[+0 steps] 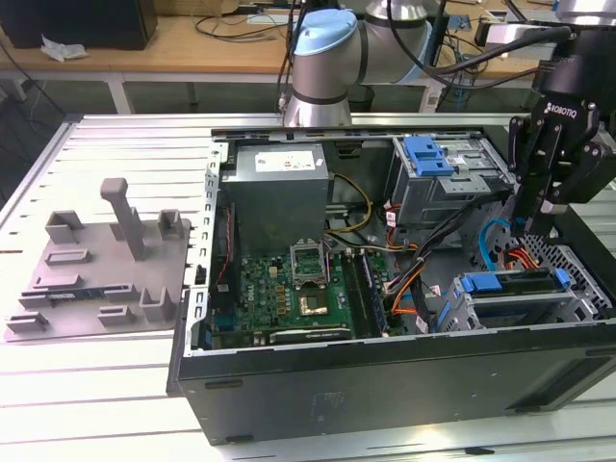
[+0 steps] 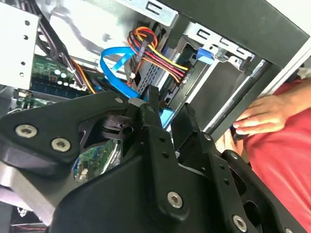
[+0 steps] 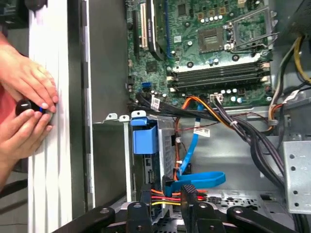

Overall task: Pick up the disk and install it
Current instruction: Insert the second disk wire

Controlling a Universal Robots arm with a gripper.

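Here the gripper (image 1: 532,223) hangs over the open computer case (image 1: 385,385), near its drive cage (image 1: 520,303) at the exterior view's right. Its fingers (image 2: 158,136) stand slightly apart with nothing visible between them. The disk (image 1: 515,282), blue-bracketed, appears to sit in that cage already. It should handle as stiff, fairly heavy and shock-sensitive; the blue bracket edges look like the safest hold, not the label face.
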